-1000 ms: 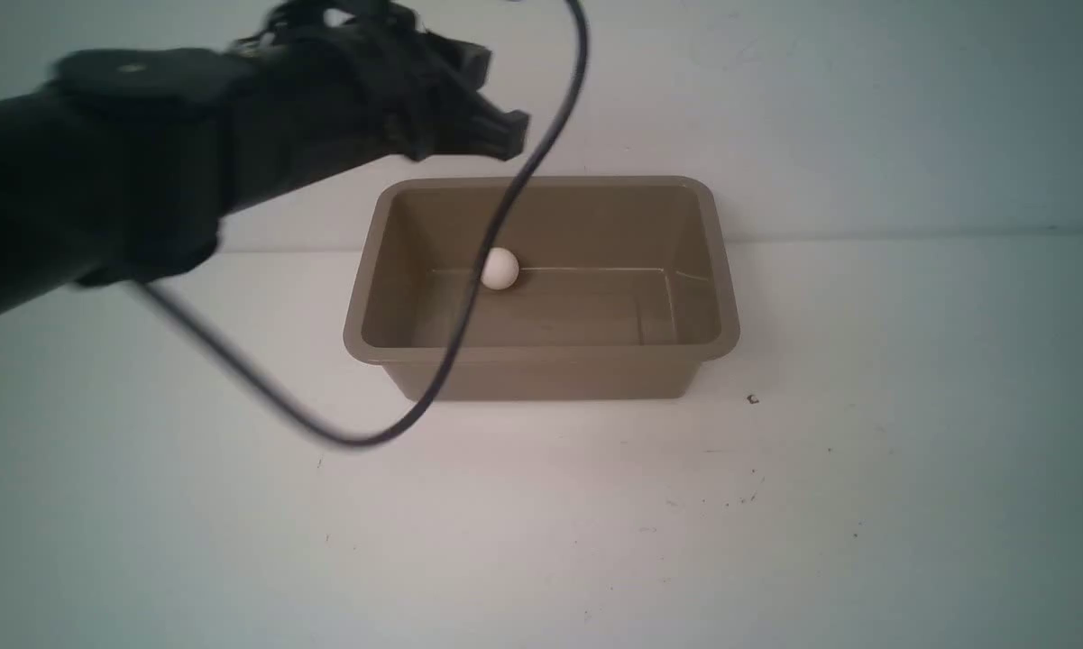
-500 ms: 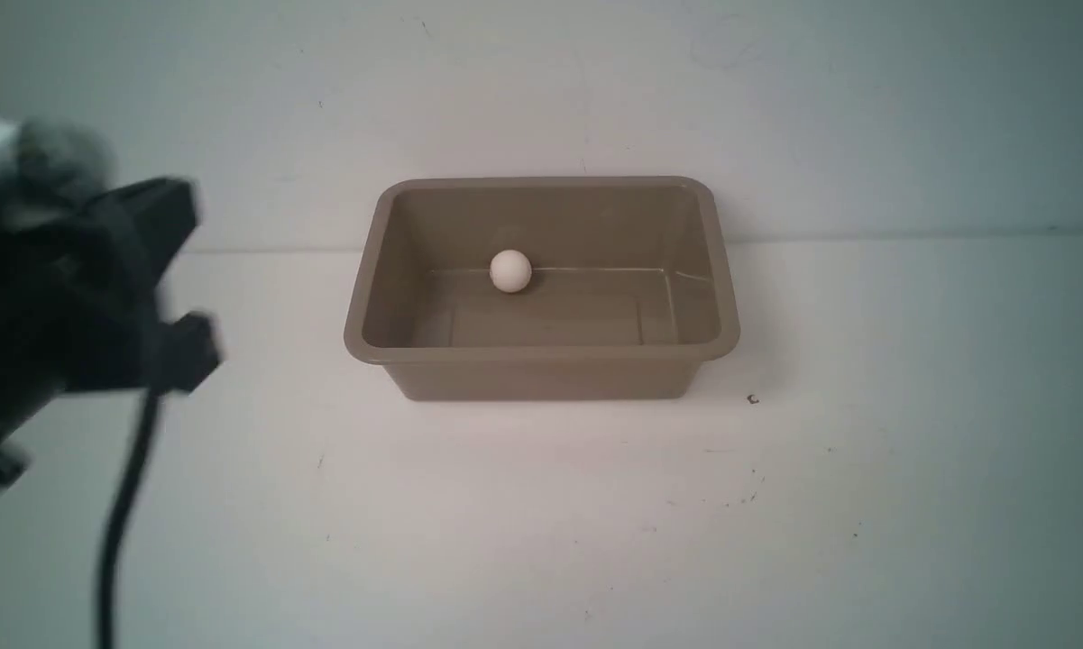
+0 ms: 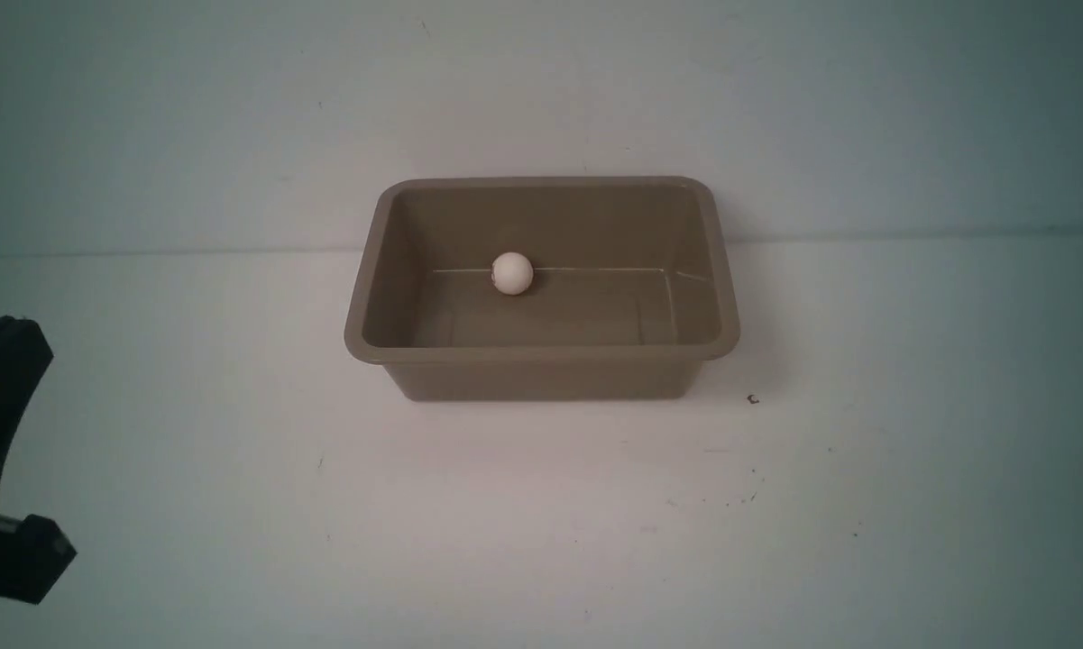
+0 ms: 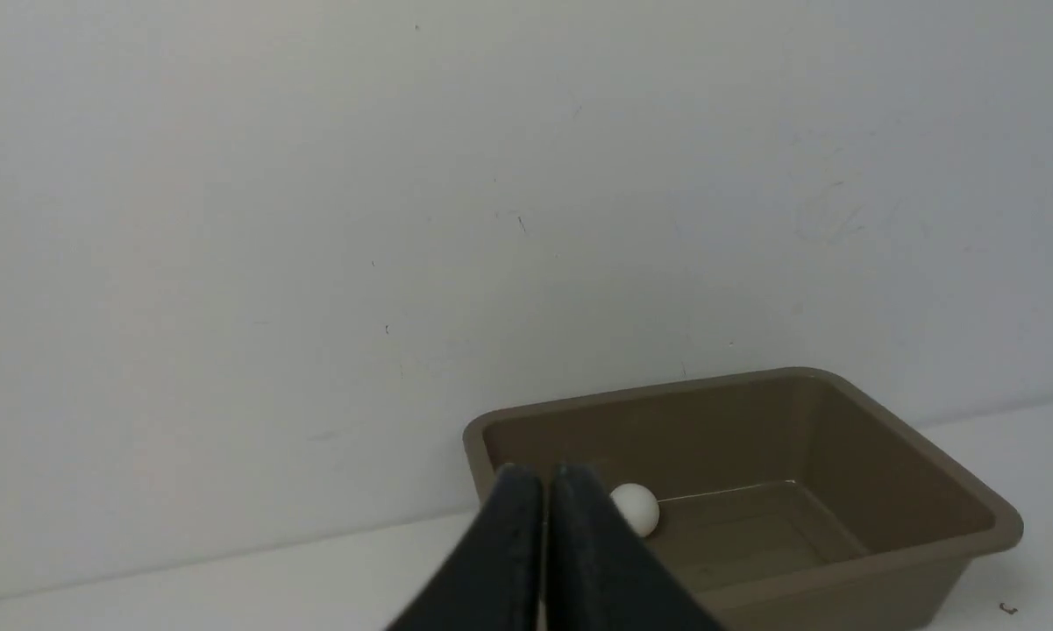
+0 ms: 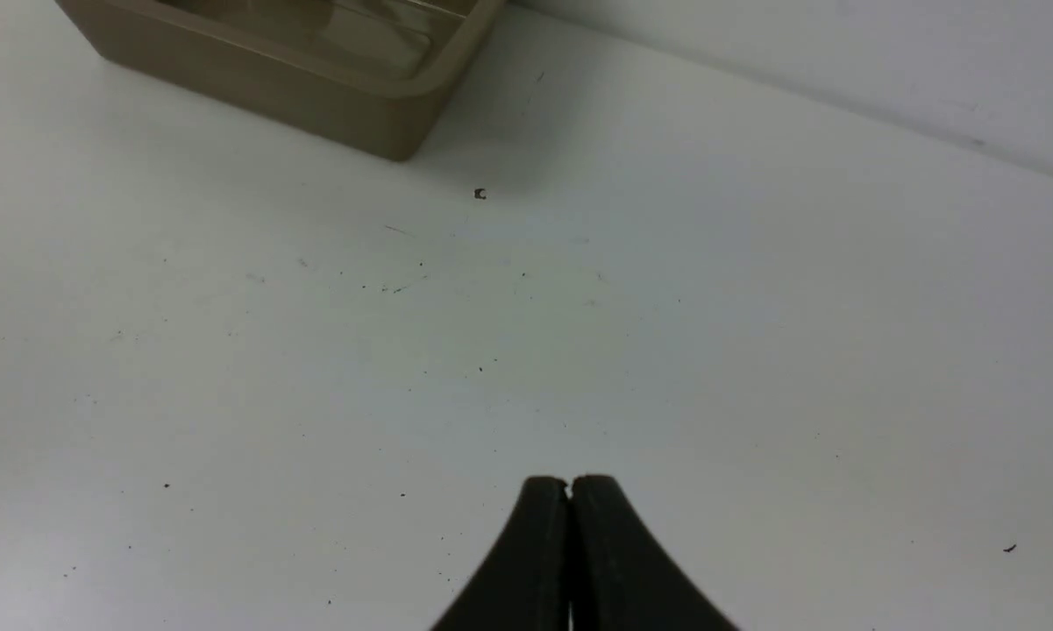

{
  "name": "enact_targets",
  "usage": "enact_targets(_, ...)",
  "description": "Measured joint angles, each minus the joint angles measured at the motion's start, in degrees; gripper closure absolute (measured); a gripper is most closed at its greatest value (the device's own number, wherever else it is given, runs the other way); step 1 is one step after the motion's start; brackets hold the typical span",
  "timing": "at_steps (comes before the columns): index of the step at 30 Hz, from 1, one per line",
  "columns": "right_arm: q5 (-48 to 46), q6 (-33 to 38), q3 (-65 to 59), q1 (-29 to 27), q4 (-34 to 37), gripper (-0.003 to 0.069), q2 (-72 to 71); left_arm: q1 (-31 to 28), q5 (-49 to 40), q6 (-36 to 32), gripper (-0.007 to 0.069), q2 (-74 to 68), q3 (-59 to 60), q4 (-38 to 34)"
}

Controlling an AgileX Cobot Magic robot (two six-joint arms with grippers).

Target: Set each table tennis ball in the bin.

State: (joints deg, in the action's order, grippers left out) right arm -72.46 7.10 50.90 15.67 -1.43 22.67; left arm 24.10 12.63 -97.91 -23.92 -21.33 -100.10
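White surface (image 3: 541,523) and a pale wall behind it fill nearly all I can see from my station. On my left wrist view the left jaws (image 4: 544,491) are pressed together with only a thin seam between the two dark fingers, and nothing is caught between them. They are raised and face the wall and the bin. In the front view only a dark piece of the left arm (image 3: 0,460) shows at the left edge, well apart from the bin. On my right wrist view the right jaws (image 5: 570,486) are clenched tip to tip as well, empty, held over bare surface with small dark specks scattered across it.

Outward from there, the bin (image 3: 365,297) sits in the middle of the surface, close to the wall, its long side toward me. I see its near right corner (image 5: 394,123) in the right wrist view. One table tennis ball (image 3: 512,272) lies inside the bin on the floor, against the far wall, a little left of centre. The left wrist view shows the same ball (image 4: 638,506) just beside the fingertips in the picture, though it sits down in the bin. I can find only this one ball in any view. A tiny dark mark (image 3: 753,398) lies on the surface just off the bin's near right corner.
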Motion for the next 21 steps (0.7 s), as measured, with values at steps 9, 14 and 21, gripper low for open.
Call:
enact_targets(9,0.1,0.0,0.0,0.0,0.0,0.0676,0.0,0.0,-0.1,-1.8,0.0629,6.5,6.2,0.0)
enact_targets(14,-0.3,0.0,0.0,0.0,0.3,0.0676,0.0,0.0,-0.9,-1.9,0.0629,10.9,8.3,0.0)
enact_targets(21,-1.0,0.0,0.0,0.0,0.7,0.0676,0.0,0.0,-2.2,-1.9,0.0629,12.5,8.5,0.0)
